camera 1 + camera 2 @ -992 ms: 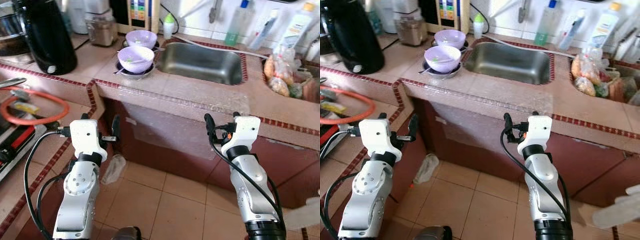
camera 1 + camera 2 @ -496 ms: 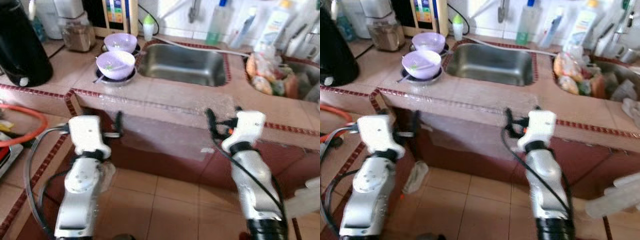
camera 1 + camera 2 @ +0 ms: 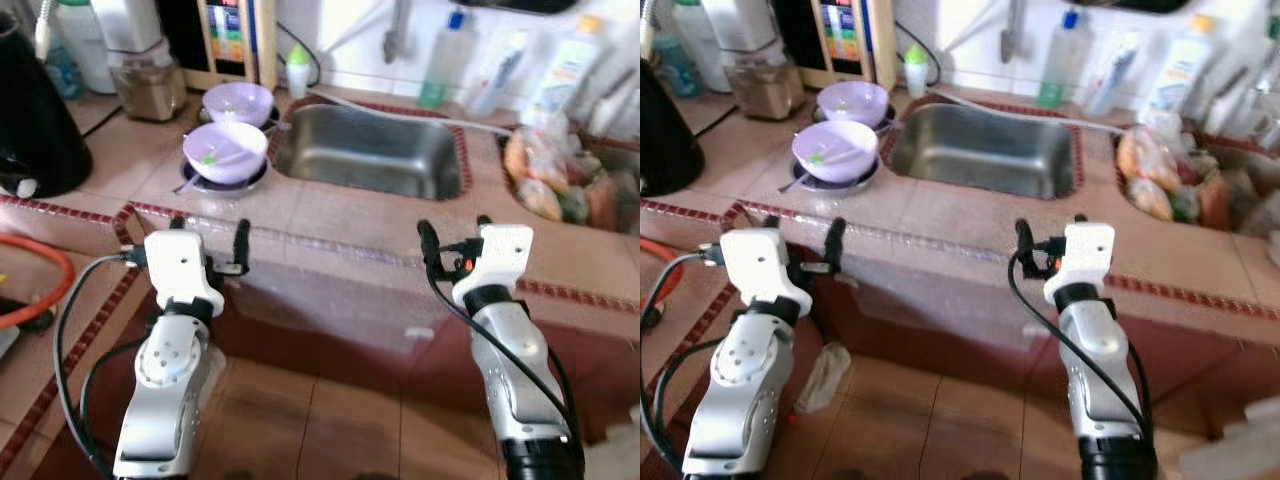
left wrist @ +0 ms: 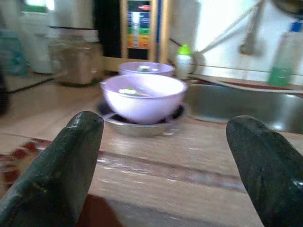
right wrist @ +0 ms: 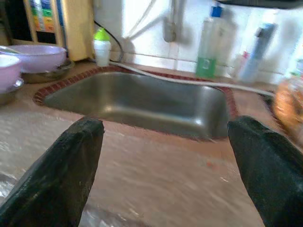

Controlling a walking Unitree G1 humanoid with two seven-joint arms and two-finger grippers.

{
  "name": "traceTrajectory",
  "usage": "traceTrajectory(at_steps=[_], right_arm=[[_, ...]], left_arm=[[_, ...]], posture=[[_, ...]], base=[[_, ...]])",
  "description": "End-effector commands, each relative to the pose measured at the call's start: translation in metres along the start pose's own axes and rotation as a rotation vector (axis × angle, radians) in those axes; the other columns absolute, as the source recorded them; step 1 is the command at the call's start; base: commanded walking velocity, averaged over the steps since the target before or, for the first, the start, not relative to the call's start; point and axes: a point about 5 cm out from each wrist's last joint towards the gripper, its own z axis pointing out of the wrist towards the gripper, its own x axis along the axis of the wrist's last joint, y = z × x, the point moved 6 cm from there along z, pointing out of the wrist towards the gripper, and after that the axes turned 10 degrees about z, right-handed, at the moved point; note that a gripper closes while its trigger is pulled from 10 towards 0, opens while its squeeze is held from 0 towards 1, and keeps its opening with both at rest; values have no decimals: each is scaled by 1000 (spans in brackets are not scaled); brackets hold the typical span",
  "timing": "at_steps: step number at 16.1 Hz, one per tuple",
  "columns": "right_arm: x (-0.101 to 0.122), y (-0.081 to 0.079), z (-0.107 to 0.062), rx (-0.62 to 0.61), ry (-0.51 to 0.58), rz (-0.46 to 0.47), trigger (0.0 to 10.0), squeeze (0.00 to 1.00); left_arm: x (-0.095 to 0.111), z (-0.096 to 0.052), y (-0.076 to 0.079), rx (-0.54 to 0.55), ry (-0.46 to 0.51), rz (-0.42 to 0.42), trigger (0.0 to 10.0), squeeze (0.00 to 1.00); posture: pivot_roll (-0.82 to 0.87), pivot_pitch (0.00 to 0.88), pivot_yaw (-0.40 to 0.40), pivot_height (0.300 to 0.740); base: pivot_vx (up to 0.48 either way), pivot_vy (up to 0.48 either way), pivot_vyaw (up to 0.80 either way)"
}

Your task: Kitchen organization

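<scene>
Both silver arms are raised forward side by side. The left gripper [image 3: 210, 228] is held with fingers spread wide, and the right gripper [image 3: 453, 228] likewise, nothing held.

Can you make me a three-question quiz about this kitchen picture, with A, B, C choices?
1. Where do the purple bowls sit?
A. inside the sink
B. on the counter left of the sink
C. on the floor

2. How many purple bowls are there?
A. one
B. two
C. four

3. What are the left gripper and the right gripper doing?
A. open, holding nothing
B. holding a bowl
C. holding a bottle

Answers: 1 B, they stand beside the sink. 2 B, two are side by side. 3 A, both wrist views show fingers spread apart.
</scene>
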Motion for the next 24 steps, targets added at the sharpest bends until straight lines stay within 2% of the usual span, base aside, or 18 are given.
traceTrajectory(at_steps=[1, 2, 5, 11, 15, 24], right_arm=[[3, -6, -1, 29, 7, -7, 10000, 0], [5, -4, -1, 21, 12, -4, 10000, 0], [5, -4, -1, 25, 14, -8, 10000, 0], [7, -13, 2, 58, 22, -15, 10000, 0], [11, -14, 4, 69, 35, -20, 10000, 0], [8, -15, 2, 75, 24, -17, 10000, 0]], left_arm=[[2, -3, -9, 39, 3, 33, 10000, 0], [2, -4, -13, 66, 5, 44, 10000, 0], [1, -5, -11, 46, 5, 35, 10000, 0], [13, 4, -14, 48, 52, 42, 10000, 0], [21, 7, -8, 23, 89, 40, 10000, 0], [25, 7, -2, -8, 104, 28, 10000, 0]], posture=[[50, 32, -43, 740], [50, 32, -42, 740], [51, 31, -41, 740], [50, 26, -46, 740], [46, 25, -44, 740], [41, 35, -44, 740]], base=[[0, 0, 0], [0, 0, 0], [0, 0, 0], [0, 0, 0], [0, 0, 0], [316, 0, -70]])
